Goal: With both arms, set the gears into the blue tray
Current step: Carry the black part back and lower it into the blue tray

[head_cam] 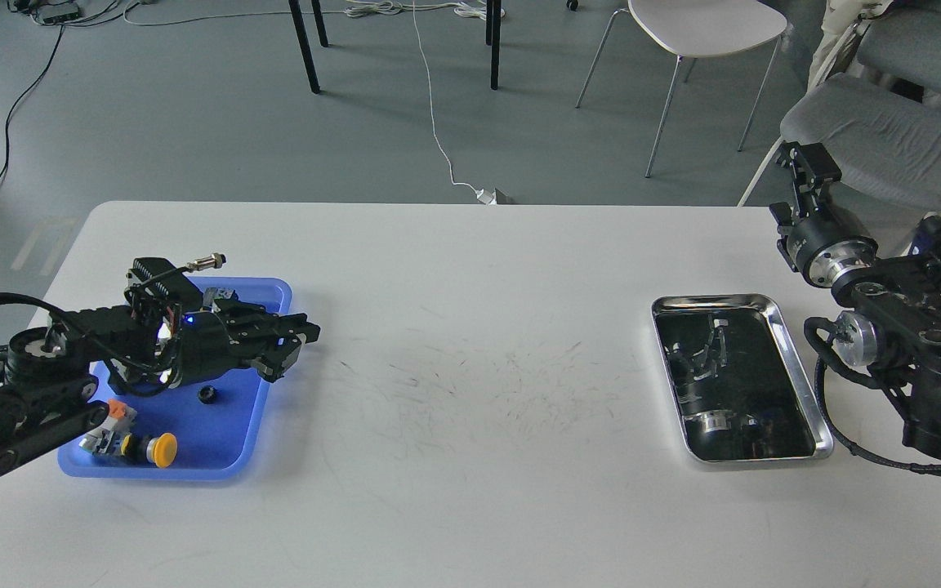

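The blue tray (235,462) lies at the table's left side. One small black gear (208,394) rests on its floor near the middle. My left gripper (301,345) hovers over the tray's right rim, pointing right, its two fingers nearly closed with nothing between them. The left arm covers the tray's far part. At the far right my right gripper (803,165) is raised beyond the table's back right corner, pointing away; its fingers are open.
A yellow-capped push button (157,448) and an orange-and-grey part (113,415) lie in the blue tray's near left. A shiny steel tray (797,359) with a dark inside sits at the right. Chairs (887,135) stand behind the right arm.
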### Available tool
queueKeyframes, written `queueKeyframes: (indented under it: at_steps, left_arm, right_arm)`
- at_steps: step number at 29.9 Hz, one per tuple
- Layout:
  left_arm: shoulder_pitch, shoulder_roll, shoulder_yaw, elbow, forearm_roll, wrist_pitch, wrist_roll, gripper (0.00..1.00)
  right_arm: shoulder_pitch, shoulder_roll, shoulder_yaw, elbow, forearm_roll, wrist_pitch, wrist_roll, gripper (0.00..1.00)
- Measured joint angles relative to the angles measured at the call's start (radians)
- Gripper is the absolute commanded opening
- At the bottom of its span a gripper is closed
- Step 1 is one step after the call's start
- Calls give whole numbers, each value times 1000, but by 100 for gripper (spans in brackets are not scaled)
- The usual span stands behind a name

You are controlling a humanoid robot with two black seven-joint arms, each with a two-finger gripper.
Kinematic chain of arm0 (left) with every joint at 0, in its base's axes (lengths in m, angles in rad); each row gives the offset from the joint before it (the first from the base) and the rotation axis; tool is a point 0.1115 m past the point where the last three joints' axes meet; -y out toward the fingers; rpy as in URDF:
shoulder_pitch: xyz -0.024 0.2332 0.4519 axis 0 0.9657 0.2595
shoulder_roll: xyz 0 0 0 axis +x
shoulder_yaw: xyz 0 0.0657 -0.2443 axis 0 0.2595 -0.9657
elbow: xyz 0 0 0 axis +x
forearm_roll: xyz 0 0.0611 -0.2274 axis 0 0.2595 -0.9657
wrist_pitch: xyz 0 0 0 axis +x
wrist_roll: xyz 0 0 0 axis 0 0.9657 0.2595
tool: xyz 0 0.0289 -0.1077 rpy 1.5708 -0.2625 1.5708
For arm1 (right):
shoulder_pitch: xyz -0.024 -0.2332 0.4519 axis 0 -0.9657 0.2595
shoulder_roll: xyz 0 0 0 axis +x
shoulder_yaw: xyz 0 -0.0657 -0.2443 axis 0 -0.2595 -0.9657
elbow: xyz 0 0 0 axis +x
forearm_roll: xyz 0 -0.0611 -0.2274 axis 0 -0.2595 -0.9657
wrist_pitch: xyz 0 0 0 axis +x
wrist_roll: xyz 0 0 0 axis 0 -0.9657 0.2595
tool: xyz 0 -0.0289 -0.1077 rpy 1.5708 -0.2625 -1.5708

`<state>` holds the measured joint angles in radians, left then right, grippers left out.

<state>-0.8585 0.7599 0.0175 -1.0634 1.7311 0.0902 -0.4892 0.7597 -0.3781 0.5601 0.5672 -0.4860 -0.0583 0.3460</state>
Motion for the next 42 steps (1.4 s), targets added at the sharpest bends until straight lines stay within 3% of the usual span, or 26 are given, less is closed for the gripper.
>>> queueKeyframes:
  at_steps: [9,18,33,42]
  left_arm:
    - [-19,47,9,24,7,-14,0,8]
    - [36,40,15,200,5,-10,1,8]
    - [70,35,16,206,-1,-9,1,10]
    - [76,35,16,206,-3,-9,1,18]
  right_arm:
    - [-8,-1,1,3,1,0,7,95]
    - [-7,-12,1,4,1,3,7,95]
    - [-10,-12,0,3,1,3,8,95]
    - [-10,-13,0,3,1,3,8,95]
